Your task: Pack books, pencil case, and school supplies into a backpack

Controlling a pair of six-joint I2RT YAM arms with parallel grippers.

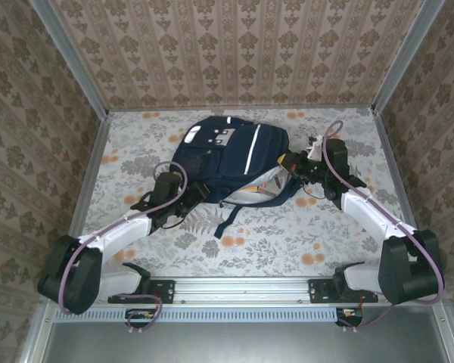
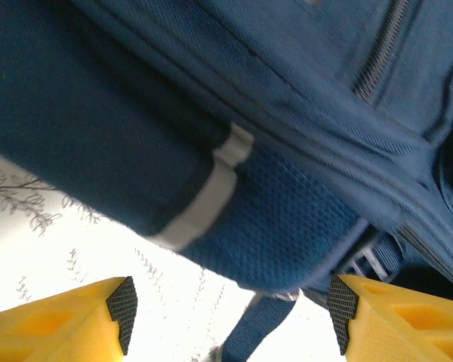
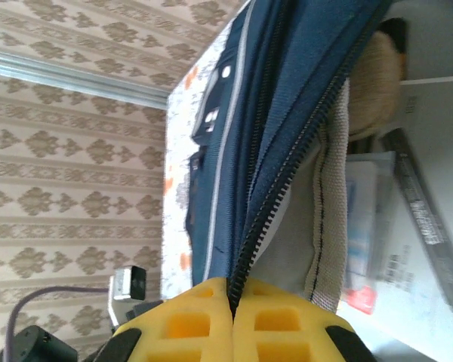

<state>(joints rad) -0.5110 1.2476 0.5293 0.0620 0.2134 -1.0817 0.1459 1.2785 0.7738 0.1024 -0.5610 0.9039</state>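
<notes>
One navy backpack [image 1: 227, 151] on the desk [image 1: 287, 242], left gripper [image 2: 226, 309] at its 7 o'clock corner with fingers apart, right gripper [image 3: 232, 298] at 3 o'clock clamped on its zipper edge [image 3: 266, 204].

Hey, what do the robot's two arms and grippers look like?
The left arm and right arm have white links, bulky black joints and a looping purple cable each. The left gripper and right gripper have yellow fingers with moulded recesses; black ribbed pads line the left one's tips.
</notes>
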